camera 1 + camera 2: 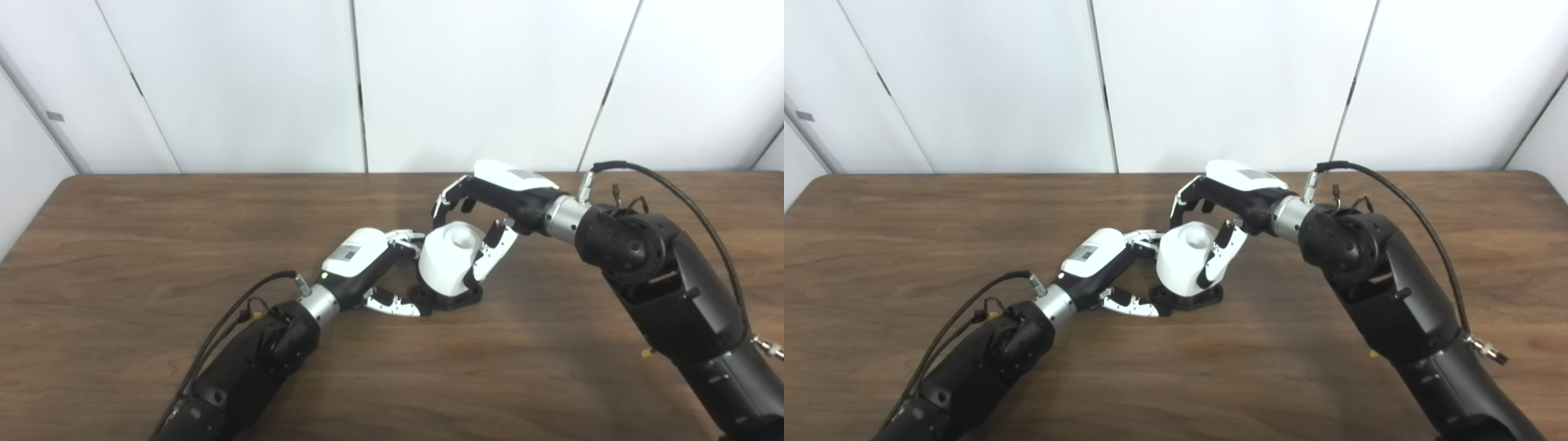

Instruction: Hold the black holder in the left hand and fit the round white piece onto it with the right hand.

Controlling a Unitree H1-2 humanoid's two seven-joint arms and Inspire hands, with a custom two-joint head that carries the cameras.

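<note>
Black holder (446,298): under the round white piece (449,257), on our table (153,245).
Left hand (373,263): at 9 o'clock, fingers pinching the holder, we think.
Right hand (484,208): at 2 o'clock, fingers curled around the white piece.

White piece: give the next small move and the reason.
Probably press the white piece straight down with the right hand. It already sits on the black holder, which the left hand braces on the table; full seating isn't visible.

2 head cameras look down, sharing table (122,245)
</note>
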